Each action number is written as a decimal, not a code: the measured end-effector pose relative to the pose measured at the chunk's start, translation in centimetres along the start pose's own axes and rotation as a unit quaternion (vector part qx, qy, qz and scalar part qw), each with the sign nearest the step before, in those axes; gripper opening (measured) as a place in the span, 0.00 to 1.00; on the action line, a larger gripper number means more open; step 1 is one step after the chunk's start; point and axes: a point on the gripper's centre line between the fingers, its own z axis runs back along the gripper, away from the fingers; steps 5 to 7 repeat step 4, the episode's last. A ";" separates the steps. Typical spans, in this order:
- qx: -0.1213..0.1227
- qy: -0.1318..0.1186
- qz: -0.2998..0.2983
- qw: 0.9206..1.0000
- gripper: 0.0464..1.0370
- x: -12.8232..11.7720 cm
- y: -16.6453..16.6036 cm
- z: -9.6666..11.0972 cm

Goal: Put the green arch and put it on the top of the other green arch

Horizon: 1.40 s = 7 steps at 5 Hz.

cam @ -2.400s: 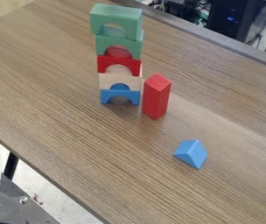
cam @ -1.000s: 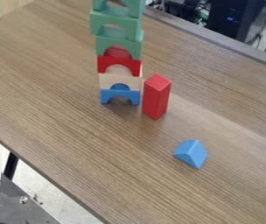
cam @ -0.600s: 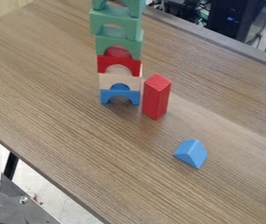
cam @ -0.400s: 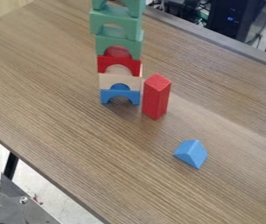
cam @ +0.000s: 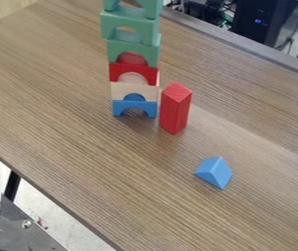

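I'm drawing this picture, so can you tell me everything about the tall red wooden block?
The tall red block looks like painted wood, with flat sides and a four-cornered top with nothing on it. It stands upright on the brown wood-grain table, one long edge towards the camera. It's just right of the tower of coloured arch blocks; I can't tell whether they touch.

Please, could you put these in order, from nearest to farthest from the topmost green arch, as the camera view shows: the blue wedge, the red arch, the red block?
Measured from the topmost green arch:
1. Red arch, straight below.
2. Red block, upright, lower and to the picture's right.
3. Blue wedge, lowest and farthest right.
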 end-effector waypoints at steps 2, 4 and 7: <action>-0.046 -0.015 -0.150 0.988 0.96 -1.2 2.2 1.6; -0.035 -0.086 -0.418 0.904 0.96 -1.9 8.8 0.5; -0.035 -0.086 -0.418 0.904 0.96 -1.9 8.8 0.5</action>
